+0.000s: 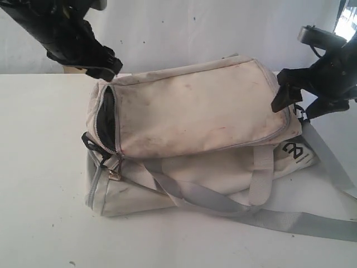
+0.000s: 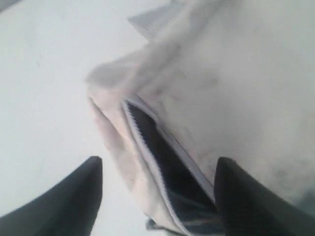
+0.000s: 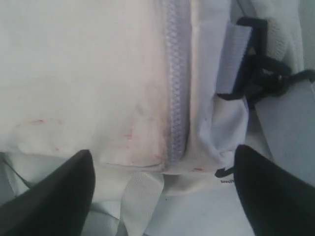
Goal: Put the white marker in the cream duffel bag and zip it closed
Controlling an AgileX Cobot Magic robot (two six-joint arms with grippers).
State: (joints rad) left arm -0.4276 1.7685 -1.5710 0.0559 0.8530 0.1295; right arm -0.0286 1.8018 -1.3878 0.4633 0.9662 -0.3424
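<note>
The cream duffel bag (image 1: 195, 106) lies on its side on the white table (image 1: 39, 167). Its zipper gapes at the left end, showing dark lining (image 1: 107, 117). My left gripper (image 1: 109, 70) hovers just above that end, open, with nothing between its fingers. In the left wrist view, the left gripper (image 2: 160, 162) straddles the dark opening (image 2: 157, 147) of the bag (image 2: 236, 88). My right gripper (image 1: 295, 106) stands open at the bag's right end. In the right wrist view, the right gripper (image 3: 163, 151) is over the closed zipper run (image 3: 174, 88). The white marker is out of view.
A long grey shoulder strap (image 1: 301, 223) trails to the table's right front. A grey handle strap (image 1: 262, 173) hangs down the bag's front beside the black logo (image 1: 293, 149). A black buckle (image 3: 261, 73) sits at the right end. A white wall stands behind.
</note>
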